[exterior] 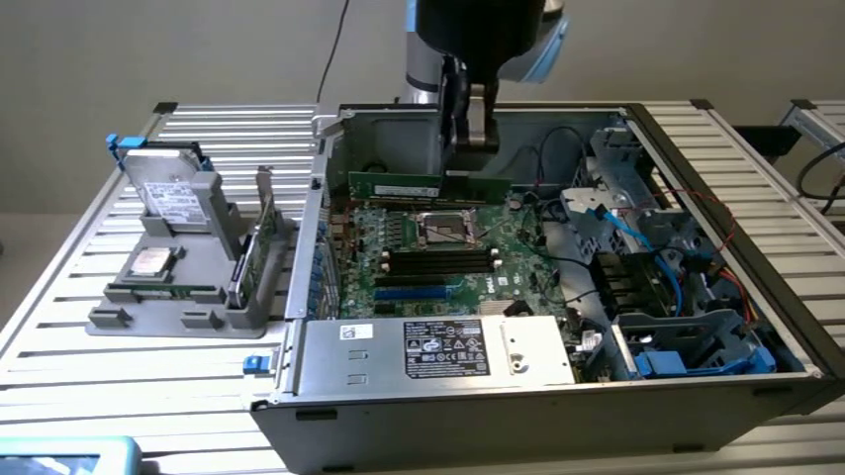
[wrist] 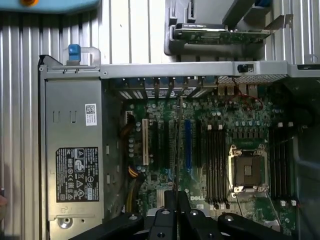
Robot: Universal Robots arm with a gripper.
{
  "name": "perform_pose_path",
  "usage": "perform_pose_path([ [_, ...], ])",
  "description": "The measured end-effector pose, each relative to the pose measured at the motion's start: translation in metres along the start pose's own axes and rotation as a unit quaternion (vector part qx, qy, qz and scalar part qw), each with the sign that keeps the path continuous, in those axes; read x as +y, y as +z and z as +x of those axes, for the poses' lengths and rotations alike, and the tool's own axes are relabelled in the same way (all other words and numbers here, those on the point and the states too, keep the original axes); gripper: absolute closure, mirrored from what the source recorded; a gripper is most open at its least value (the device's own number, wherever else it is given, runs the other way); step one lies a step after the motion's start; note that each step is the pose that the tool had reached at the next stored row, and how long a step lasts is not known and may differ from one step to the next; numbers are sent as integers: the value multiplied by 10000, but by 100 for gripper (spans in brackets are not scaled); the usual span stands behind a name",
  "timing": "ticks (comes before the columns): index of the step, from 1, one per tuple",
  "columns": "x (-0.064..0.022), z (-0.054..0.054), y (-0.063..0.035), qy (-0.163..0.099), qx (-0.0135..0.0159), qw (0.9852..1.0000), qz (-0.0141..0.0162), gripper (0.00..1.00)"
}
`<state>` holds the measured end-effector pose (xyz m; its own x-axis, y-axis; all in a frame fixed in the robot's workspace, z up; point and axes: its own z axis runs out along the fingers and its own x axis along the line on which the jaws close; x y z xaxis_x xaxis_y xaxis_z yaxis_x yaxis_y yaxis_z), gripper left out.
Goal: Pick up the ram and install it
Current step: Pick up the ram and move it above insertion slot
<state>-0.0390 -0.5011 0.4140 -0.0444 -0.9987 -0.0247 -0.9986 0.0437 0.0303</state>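
Ram (exterior: pixel 403 186) hangs inside the open computer case (exterior: pixel 739 327), clear above the motherboard (exterior: pixel 396 237), with its long edge level. The end effector (exterior: pixel 469 168) comes down from above and is nearly closed, its two fingers pinching the ram near the end towards the exterior view's right. In the wrist view the ram (wrist: pixel 176 145) is seen edge-on as a thin line running out from the end effector (wrist: pixel 176 202), over the board. It sits in no slot. The black memory slots (exterior: pixel 442 259) lie near the processor socket (exterior: pixel 446 230). On the worktop (exterior: pixel 79 376), at the exterior view's left, stands a grey holder (exterior: pixel 172 317).
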Motion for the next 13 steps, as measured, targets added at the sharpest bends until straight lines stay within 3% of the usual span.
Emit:
perform_pose_path([
  [2, -28, -13, 8, -14, 0, 10000, 43, 87],
  [6, -61, -46, 18, -44, -7, 9998, 189, 87],
  [10, -108, -138, 44, -51, -5, 9997, 224, 87],
  [13, -113, -206, 55, -56, 40, 9997, 253, 87],
])
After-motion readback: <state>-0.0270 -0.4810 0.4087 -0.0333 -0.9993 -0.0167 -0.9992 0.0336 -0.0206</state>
